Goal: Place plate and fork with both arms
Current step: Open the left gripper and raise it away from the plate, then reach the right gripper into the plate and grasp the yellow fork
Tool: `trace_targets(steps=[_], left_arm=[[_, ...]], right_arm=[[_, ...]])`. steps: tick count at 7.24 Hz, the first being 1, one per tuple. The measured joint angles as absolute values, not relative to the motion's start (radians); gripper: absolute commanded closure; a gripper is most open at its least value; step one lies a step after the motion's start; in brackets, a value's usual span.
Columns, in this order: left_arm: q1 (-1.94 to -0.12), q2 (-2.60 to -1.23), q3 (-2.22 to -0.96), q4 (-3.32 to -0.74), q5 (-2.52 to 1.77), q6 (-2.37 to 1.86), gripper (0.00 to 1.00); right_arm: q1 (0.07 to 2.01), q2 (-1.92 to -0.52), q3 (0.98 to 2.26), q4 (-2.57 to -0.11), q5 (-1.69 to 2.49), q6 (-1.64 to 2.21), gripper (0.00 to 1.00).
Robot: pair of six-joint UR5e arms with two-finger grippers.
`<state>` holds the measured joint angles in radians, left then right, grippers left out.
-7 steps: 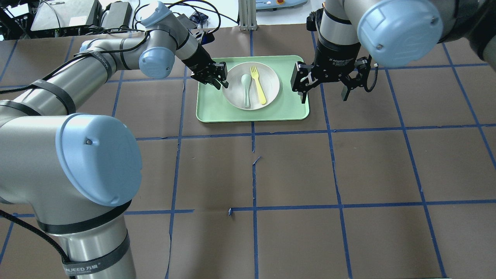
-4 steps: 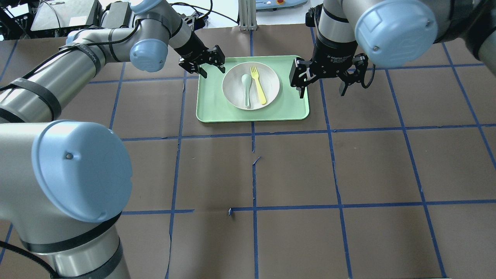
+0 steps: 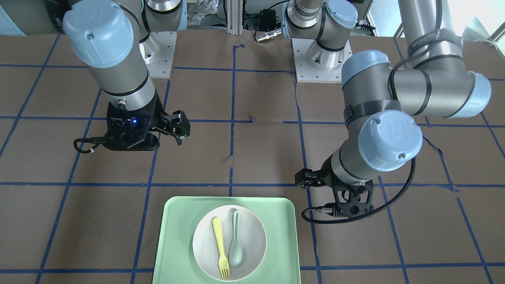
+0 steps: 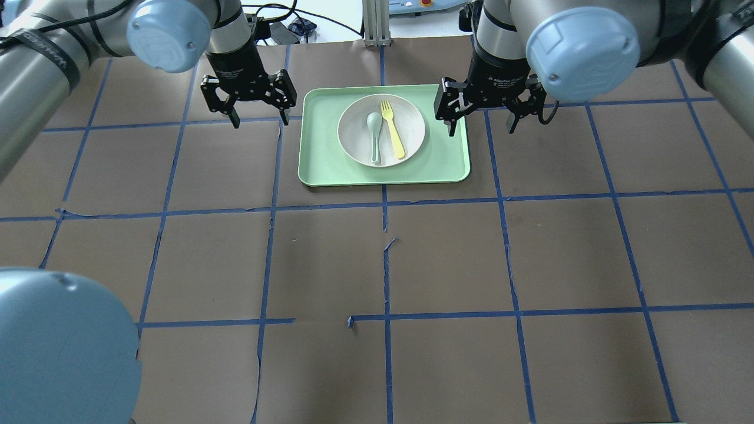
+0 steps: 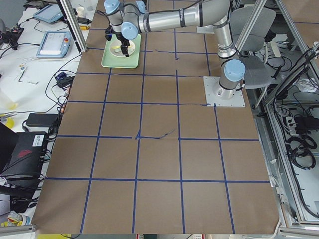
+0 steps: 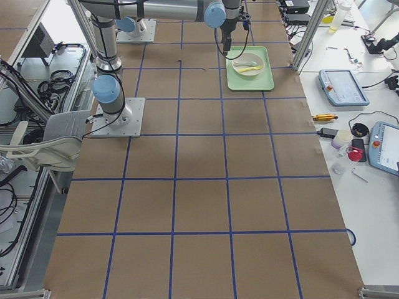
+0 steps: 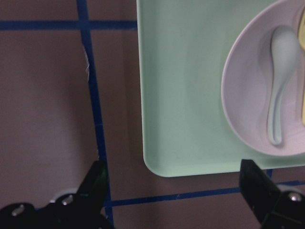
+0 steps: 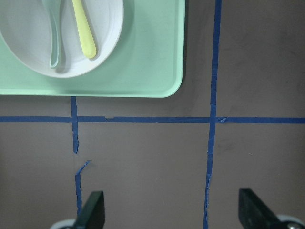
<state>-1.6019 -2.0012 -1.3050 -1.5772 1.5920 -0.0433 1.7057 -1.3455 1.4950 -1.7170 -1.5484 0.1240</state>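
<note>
The off-white plate (image 4: 412, 126) lies in the middle of the mint-green tray (image 4: 318, 171). The yellow fork (image 4: 392, 129) lies on the plate, to the right of a pale green spoon (image 4: 374, 135). My left gripper (image 4: 259, 118) is open and empty over the brown table, just left of the tray. My right gripper (image 4: 482, 126) is open and empty, high above the table near the tray's right edge. The left wrist view shows the tray (image 7: 181, 95), the plate (image 7: 243, 95) and the spoon (image 7: 281, 81) beyond the gripper (image 7: 174, 186). The right wrist view shows the fork (image 8: 83, 28) on the plate (image 8: 105, 19).
The brown table cover carries a grid of blue tape (image 4: 386, 259). A metal post (image 4: 377, 23) and cables stand behind the tray at the far edge. Tablets and small tools (image 6: 340, 87) lie on a side bench.
My left gripper has drawn back from the plate's left rim, off the tray to the left, and turned. My right gripper has shifted slightly towards the far edge. Plate, fork and spoon have not moved.
</note>
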Motion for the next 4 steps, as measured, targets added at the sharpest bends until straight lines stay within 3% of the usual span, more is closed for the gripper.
trace_targets(steps=[4], left_arm=[[-1.595, -1.838, -1.322, -1.79, 1.612, -0.08, 0.0]], right_arm=[[1.71, -1.264, 1.489, -1.903, -1.535, 0.087, 0.0]])
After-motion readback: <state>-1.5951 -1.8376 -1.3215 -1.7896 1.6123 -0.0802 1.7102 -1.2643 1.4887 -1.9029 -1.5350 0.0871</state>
